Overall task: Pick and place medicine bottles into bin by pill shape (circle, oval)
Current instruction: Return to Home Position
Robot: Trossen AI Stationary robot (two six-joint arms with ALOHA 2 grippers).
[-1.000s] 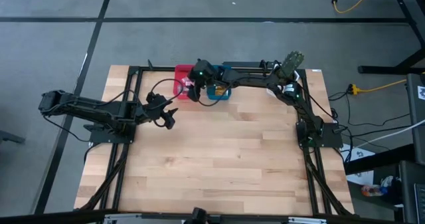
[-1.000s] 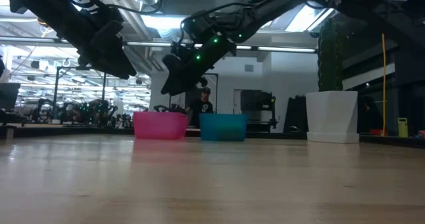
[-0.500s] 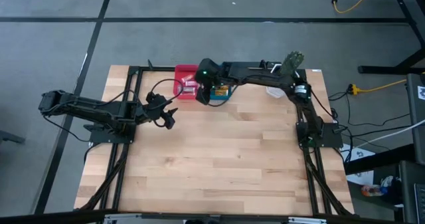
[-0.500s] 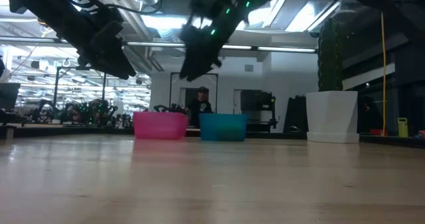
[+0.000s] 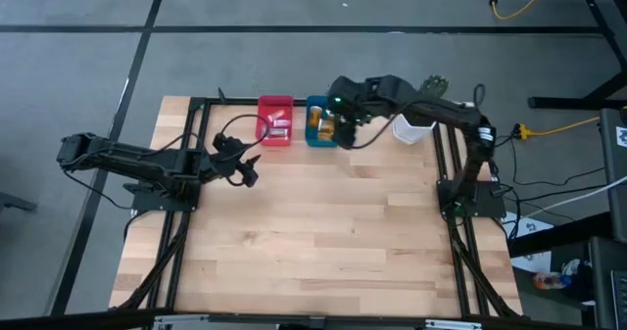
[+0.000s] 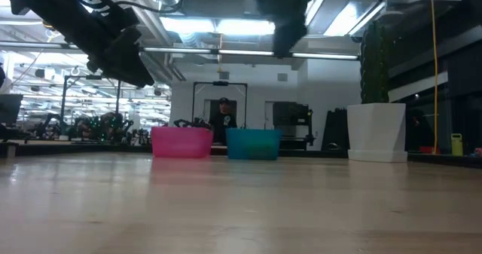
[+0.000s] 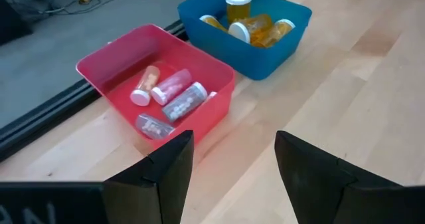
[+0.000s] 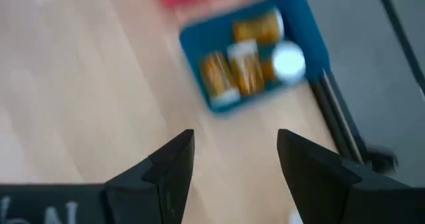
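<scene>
**Table** (image 5: pixel 323 242): pale wood, with two bins at its far edge, side by side and just apart.

**Red bin** (image 7: pixel 218 99): the left one of the pair in the high view. It holds five small clear bottles (image 7: pixel 176 96), all lying on their sides, with pink and pale pills showing inside.

**Blue bin** (image 7: pixel 272 56): holds several orange bottles (image 7: pixel 255 26) with white caps. One stands upright and the others lie flat.

**Left gripper** (image 7: pixel 232 147): fingers spread, nothing between them. It hangs above the table's left half, near the red bin and short of it.

**Right gripper** (image 8: pixel 234 144): fingers spread and empty. It is raised high over the blue bin's right edge.

**White pot** (image 5: pixel 411 130) with cactus (image 5: pixel 432 87): stands at the far edge, right of the blue bin.

**Person** (image 6: pixel 221 118): stands in the room beyond the table, seen between the bins in the low view.
</scene>
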